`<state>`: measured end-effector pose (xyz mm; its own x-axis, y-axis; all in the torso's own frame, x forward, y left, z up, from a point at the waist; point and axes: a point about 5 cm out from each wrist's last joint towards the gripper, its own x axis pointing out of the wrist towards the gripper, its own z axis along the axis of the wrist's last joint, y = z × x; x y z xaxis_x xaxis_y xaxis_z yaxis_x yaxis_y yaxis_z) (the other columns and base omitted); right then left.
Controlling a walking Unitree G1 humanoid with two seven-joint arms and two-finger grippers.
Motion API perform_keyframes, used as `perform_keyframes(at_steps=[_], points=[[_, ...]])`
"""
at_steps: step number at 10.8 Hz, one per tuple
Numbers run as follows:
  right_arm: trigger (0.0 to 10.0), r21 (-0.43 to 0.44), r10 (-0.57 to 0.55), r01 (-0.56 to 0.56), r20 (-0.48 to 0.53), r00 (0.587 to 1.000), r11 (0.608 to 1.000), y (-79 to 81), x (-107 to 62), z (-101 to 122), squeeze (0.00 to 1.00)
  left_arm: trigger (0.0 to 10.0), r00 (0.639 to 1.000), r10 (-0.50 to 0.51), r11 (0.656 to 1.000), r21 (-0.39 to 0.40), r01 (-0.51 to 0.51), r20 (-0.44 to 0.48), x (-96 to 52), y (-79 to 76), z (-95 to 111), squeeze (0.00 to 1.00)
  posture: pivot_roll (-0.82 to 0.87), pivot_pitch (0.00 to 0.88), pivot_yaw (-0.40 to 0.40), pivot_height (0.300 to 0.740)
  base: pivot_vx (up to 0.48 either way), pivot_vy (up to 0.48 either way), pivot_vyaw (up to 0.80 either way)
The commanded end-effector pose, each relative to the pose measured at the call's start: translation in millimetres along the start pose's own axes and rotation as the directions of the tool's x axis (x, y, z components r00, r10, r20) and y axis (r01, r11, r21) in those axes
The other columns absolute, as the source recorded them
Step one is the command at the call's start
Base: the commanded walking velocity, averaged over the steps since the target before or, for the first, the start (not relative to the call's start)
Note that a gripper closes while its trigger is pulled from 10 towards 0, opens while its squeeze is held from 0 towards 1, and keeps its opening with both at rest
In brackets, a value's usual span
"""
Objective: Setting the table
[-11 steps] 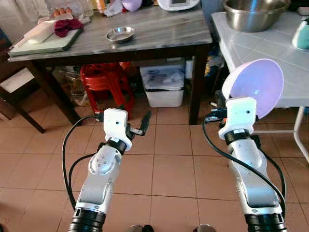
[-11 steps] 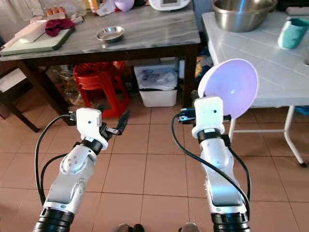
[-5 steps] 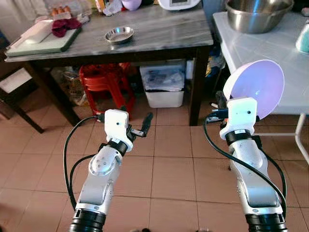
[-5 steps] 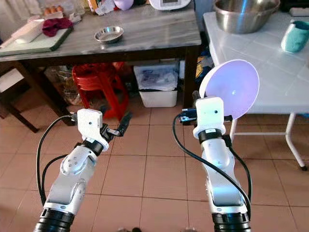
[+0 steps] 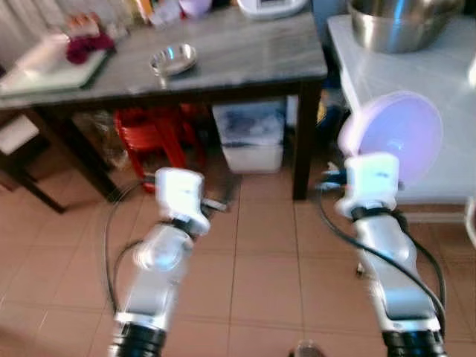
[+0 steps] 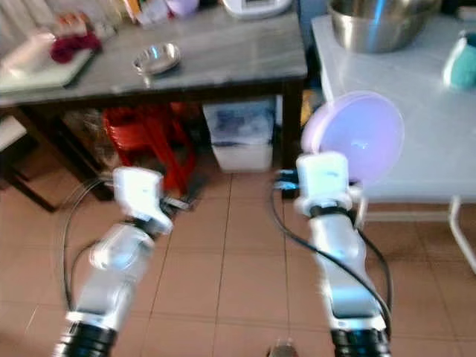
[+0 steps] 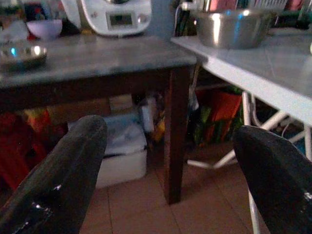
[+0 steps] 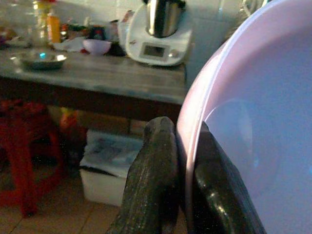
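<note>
- Fingers [image 8: 151, 185] of my right gripper [image 8: 183, 195] are clamped on the rim of a pale lilac bowl [image 5: 393, 134], one finger on the outside and one inside, so the bowl stands on edge with its hollow turned toward me.
- My left gripper [image 7: 165, 165] has its fingers [image 7: 68, 170] spread wide apart with nothing between them; that arm is held out high over the tiled floor [image 5: 260, 260], to the left of the other.
- As I judge it, the job is at an early stage: I am carrying the bowl between the tables and have not set it down.
- Ahead on the far left is the dark-legged table [image 5: 245, 52] with a grey stone top. It carries a small steel dish [image 5: 172, 58], a green board [image 5: 44, 74] with a red cloth, a white kitchen appliance [image 8: 158, 36] and a second small lilac bowl [image 7: 44, 28].
- On the right is a white tiled table [image 5: 416, 67] with a big steel mixing bowl [image 5: 398, 26] and a teal cup [image 6: 461, 63]; my bowl hangs just in front of its near edge.
- What is left, as I see it: pick the table, lay the bowl flat on it and bring the rest of the setting.
- Under the dark table are a red stool [image 5: 152, 123] and a white bin [image 5: 253, 141].
- Writing: the appliance has a small display, but I can read no brand or label; both eye views are blurred.
</note>
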<state>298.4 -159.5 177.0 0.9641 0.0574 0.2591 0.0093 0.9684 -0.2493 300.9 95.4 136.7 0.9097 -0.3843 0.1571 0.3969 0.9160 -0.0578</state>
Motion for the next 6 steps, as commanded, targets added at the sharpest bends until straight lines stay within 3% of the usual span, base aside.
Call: perform_keyframes(at_steps=[1, 6], points=[[10.0, 0.018, 0.033, -0.034, 0.034, 0.999, 0.999, 11.1, 1.8, 7.5, 0.0, 10.0, 0.999, 0.034, 0.999, 0.025, -0.034, -0.005, -5.5, 13.5, 0.7, 0.0, -0.13, 0.125, 0.142, 0.74, 0.364, 0.0, 0.0], [10.0, 0.016, 0.024, -0.025, 0.033, 0.999, 1.0, 10.9, 1.8, 6.5, 0.0, 10.0, 1.0, 0.028, 0.999, 0.026, -0.028, -0.009, -4.3, 13.4, 0.8, 0.0, -0.13, 0.125, 0.149, 0.74, 0.36, 0.0, 0.0]])
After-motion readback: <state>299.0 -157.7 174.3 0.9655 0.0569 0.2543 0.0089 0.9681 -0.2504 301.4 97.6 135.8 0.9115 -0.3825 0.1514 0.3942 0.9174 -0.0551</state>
